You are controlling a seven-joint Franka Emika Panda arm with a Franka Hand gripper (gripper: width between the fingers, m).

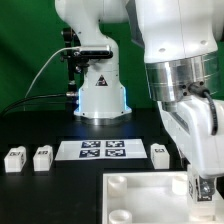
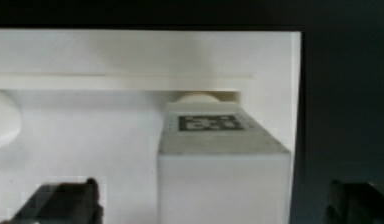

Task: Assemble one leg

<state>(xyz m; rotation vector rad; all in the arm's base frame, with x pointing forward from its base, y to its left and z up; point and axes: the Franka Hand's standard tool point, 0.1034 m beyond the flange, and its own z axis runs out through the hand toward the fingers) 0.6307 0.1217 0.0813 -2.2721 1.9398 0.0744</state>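
In the wrist view a white leg with a black-and-white tag lies between my fingers, its end against a round socket at the corner of the broad white slab. My gripper is open. Its dark fingers stand clear of the leg on either side. In the exterior view the gripper is low over the slab at its right corner. The leg there is partly hidden by the gripper.
Three more legs lie on the black table: two at the exterior view's left and one right of the marker board. The marker board lies behind the slab. The robot base stands behind it.
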